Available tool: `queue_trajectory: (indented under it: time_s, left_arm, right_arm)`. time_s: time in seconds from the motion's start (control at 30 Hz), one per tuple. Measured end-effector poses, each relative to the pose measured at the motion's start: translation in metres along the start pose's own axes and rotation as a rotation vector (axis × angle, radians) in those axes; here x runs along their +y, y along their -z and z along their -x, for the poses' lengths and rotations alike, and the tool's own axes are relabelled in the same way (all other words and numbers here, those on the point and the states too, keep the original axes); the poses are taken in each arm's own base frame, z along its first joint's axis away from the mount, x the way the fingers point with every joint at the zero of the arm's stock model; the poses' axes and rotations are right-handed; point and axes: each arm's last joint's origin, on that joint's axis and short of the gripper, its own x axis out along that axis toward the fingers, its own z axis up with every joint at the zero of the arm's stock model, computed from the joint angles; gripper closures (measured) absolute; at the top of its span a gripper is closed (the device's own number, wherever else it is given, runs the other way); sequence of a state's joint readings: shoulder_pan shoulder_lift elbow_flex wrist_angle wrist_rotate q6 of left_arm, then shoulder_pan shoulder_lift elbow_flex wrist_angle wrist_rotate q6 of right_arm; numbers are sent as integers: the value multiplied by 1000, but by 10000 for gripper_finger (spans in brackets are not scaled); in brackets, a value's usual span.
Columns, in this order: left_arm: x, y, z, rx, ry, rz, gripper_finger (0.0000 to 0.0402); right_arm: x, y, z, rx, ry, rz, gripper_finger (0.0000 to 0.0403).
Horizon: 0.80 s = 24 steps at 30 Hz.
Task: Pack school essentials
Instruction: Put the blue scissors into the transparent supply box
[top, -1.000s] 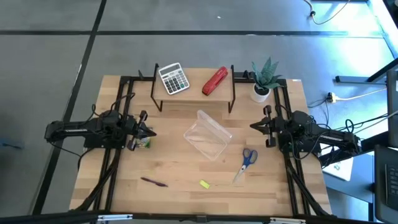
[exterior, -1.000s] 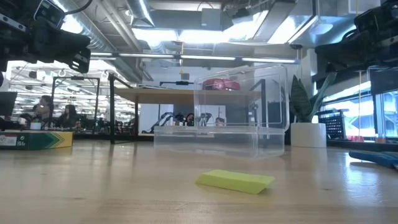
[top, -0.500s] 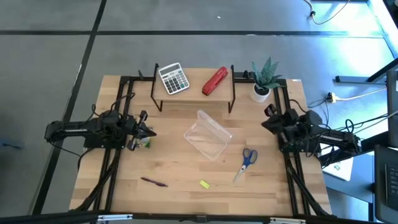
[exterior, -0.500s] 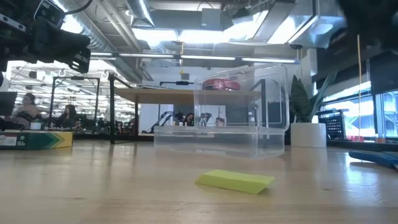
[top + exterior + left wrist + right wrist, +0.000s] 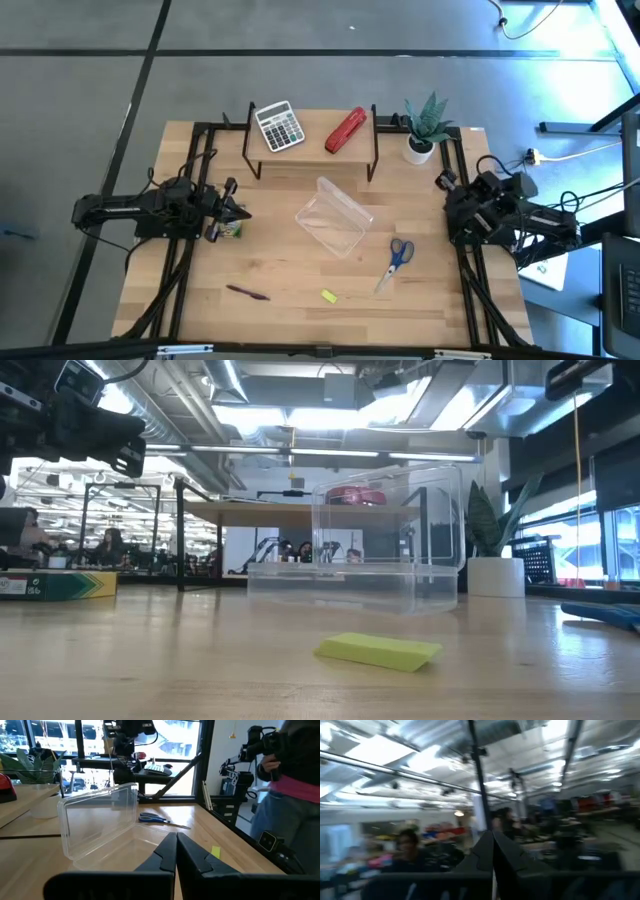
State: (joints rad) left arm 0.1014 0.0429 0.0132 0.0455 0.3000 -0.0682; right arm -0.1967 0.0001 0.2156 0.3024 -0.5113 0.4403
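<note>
**Nothing Packed Yet**

While empty, the clear box (image 5: pixel 333 218) sits open mid-table with every essential outside it. Blue scissors (image 5: pixel 394 262) lie on the wood just right of the box, toward the front. Further forward, a tiny yellow block (image 5: pixel 328 295) rests alone near the front edge; same block large in the low view (image 5: pixel 380 650). Left of that, well apart, a thin purple pen (image 5: pixel 246 292). Over at the left side, a small yellow-green carton (image 5: pixel 231 229), touching or just under the left gripper (image 5: pixel 236 212); cannot tell which from above. Four items out, none in: by the look of things, task at its very start, all picking and placing left to do.

Left gripper: fingers pressed together, tips meeting, nothing between them in its wrist view (image 5: pixel 176 851), aimed across at the box (image 5: pixel 100 822). Right gripper (image 5: pixel 442 182): raised at the table's right edge near the plant (image 5: pixel 424 124), fingers likewise closed to a point (image 5: pixel 492 851), camera facing the room, holding nothing.

On the rear shelf (image 5: pixel 310 150), a calculator (image 5: pixel 279 126) and a red stapler (image 5: pixel 346 130), not part of the set.
</note>
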Motion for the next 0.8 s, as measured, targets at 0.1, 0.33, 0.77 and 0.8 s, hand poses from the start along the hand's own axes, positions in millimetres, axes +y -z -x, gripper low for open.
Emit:
queue_trajectory:
  time_s: [0.1, 0.33, 0.77, 0.8]
  left_arm:
    - [0, 0, 0, 0, -1, 0, 401]
    - [0, 0, 0, 0, 0, 0, 401]
    - [0, 0, 0, 1, 0, 0, 401]
    - [0, 0, 0, 0, -1, 0, 401]
  right_arm:
    - [2, -14, -2, 52, 125, 65, 399]
    - [2, -35, -10, 264, 354, 61, 401]
    - [-15, -43, -43, 707, 471, -69, 402]
    - [-15, -45, -45, 728, 474, -74, 402]
